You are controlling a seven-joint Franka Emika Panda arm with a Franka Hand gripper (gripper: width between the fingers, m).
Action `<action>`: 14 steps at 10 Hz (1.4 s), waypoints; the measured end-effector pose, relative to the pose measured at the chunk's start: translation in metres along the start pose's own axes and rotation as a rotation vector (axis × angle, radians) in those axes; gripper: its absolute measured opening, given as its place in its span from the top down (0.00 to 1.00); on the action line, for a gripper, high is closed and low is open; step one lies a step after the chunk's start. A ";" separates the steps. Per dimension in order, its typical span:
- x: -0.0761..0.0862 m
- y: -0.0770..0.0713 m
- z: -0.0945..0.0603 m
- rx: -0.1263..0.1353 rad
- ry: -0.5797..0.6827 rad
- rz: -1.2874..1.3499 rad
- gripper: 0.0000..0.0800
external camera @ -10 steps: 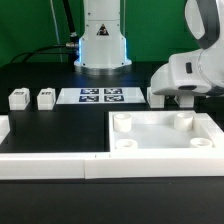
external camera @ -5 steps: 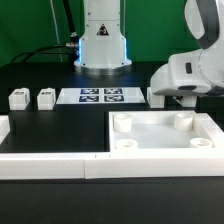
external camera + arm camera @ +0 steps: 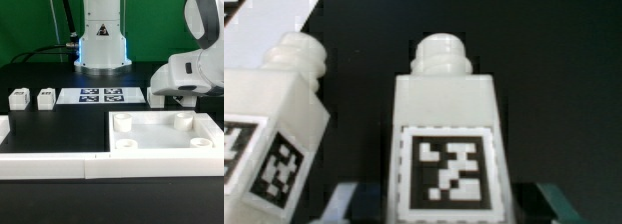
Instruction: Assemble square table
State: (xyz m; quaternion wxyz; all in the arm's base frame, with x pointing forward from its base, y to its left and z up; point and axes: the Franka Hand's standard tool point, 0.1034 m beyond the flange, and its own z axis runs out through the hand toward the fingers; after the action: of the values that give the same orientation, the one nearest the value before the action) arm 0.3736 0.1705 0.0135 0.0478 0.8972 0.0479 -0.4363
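Note:
The square table top (image 3: pixel 160 156) is a white slab with a raised rim and round corner sockets, lying at the front on the exterior view's right. Two small white tagged legs (image 3: pixel 18 98) (image 3: pixel 46 98) stand at the exterior view's left. My gripper (image 3: pixel 178 99) hangs low just behind the slab's far edge. In the wrist view my gripper (image 3: pixel 452 205) is closed on a tagged leg, with a finger (image 3: pixel 352 203) on either side of it. A second leg (image 3: pixel 274 110) lies beside that one.
The marker board (image 3: pixel 101 96) lies flat at mid table in front of the arm's base (image 3: pixel 100 45). A long white border rail (image 3: pixel 50 166) runs along the front, with another piece (image 3: pixel 4 127) at the exterior view's left edge.

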 end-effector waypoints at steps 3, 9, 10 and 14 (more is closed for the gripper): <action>-0.031 0.030 -0.067 0.031 0.072 -0.061 0.64; -0.037 0.050 -0.115 0.055 0.421 -0.077 0.64; -0.027 0.057 -0.141 0.066 0.502 -0.078 0.64; -0.010 0.071 -0.170 0.067 0.784 -0.104 0.64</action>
State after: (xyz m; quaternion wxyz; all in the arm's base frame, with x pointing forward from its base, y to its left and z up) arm 0.5088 0.1212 0.1284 -0.0255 0.9932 0.0938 -0.0638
